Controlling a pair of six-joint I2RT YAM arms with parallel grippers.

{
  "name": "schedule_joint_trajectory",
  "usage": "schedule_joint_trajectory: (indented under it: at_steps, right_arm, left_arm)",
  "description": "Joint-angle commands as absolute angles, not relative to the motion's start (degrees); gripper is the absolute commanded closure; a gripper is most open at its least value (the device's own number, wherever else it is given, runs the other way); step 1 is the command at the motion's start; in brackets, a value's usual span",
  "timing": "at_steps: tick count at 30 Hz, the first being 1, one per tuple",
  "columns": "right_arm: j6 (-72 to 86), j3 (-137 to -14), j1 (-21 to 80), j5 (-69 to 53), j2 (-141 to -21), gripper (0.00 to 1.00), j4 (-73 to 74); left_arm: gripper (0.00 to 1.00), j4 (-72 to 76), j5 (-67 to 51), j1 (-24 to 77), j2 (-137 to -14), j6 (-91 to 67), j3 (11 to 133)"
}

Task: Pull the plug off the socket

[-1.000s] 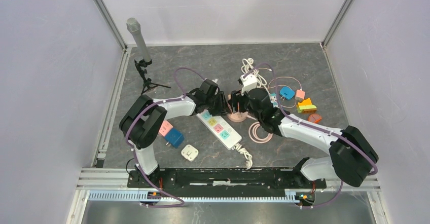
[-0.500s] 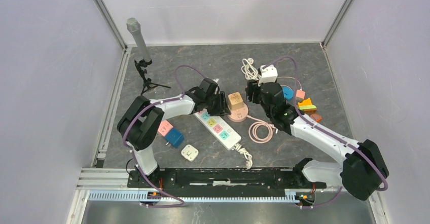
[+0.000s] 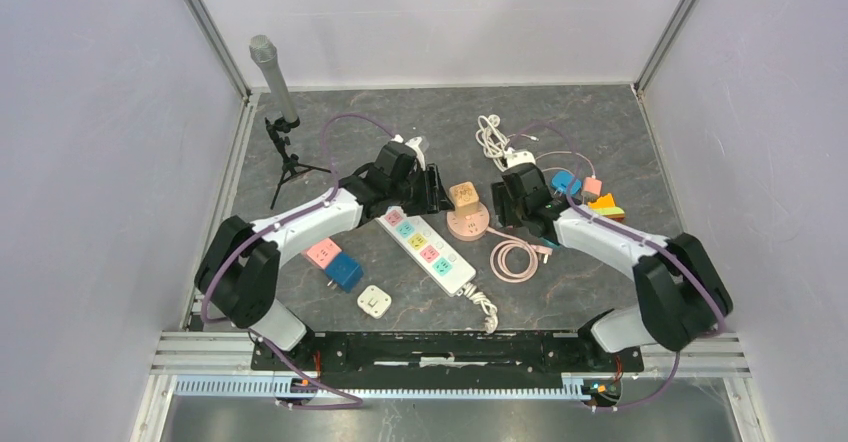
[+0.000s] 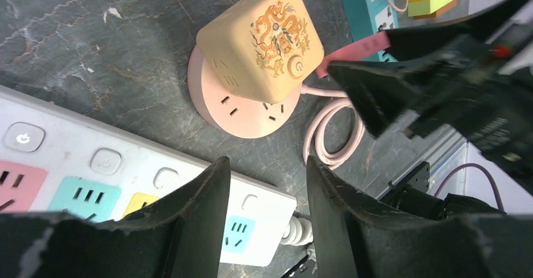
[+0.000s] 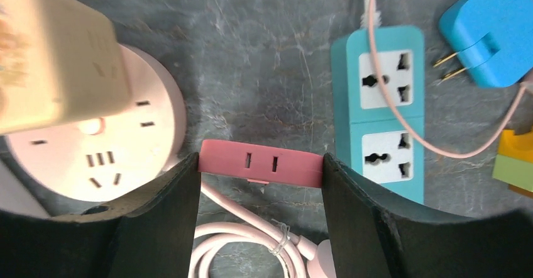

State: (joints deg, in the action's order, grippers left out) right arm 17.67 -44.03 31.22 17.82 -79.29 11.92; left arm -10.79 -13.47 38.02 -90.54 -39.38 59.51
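Dark grey marbled table [image 3: 600, 122] lies between pale walls, with sockets and adapters scattered across it. From its base the right arm bends out at the elbow and reaches back inward, its wrist low over the middle of the table. The right gripper [image 5: 259, 172] is clenched on the pink plug [image 5: 261, 162], a flat bar with two slots, which spans the gap from one finger to the other. In the right wrist view the round pink socket [image 5: 135, 158] sits just off the left finger, its rim close to the plug's end but apart from it. A beige cube [image 5: 50, 58] stands on that socket. Beyond the right finger lies a teal power strip [image 5: 377, 108] and past it a blue adapter [image 5: 490, 29]. A coiled pink cord [image 5: 251, 240] lies under the plug.

From its elbow the left arm stretches forward and inward, wrist tilted down. The left gripper [image 4: 267, 212] is released, fingers parted with nothing between them. A white power strip [image 4: 94, 183] runs beneath its fingers, and the round socket sits ahead of the tips.
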Motion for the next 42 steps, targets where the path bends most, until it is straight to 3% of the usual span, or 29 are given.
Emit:
schedule_joint_trajectory:
  at_steps: [1, 3, 7, 9, 16, 25, 40, 42]
  right_arm:
    - [16.79, -47.86, 30.76, 15.59, -84.61, 0.97, 14.93]
    - [16.85, -48.38, 30.72, 15.35, -86.13, 0.88, 14.73]
    - [17.22, -48.89, 30.76, 15.11, -87.72, 0.44, 13.81]
    - [17.29, -49.13, 30.76, 15.16, -87.56, 0.32, 13.38]
    - [15.59, -47.97, 30.76, 14.32, -82.31, 0.12, 9.04]
    - [16.22, -42.45, 31.93, 3.44, -76.24, 0.02, -3.41]
    - [17.59, -53.26, 41.46, 17.02, -89.14, 0.02, -1.21]
    - [18.73, -53.81, 41.51, 18.13, -90.33, 0.05, -0.98]
  left_arm:
    - [0.45, -12.44, -10.43, 38.06, -86.49, -37.7, 59.48]
    - [0.44, -12.05, -10.21, 38.07, -85.81, -37.96, 58.45]
    - [0.43, -12.29, -9.22, 38.08, -85.16, -38.25, 57.15]
    - [0.41, -12.51, -9.02, 38.06, -84.99, -38.28, 57.13]
    - [0.37, -12.75, -8.26, 37.97, -85.12, -38.13, 58.0]
    - [0.4, -9.32, -9.51, 37.9, -89.04, -39.21, 57.13]
    - [0.42, -5.76, -10.52, 36.74, -91.69, -41.4, 53.97]
    - [0.42, -5.5, -10.93, 36.61, -92.06, -41.62, 53.88]
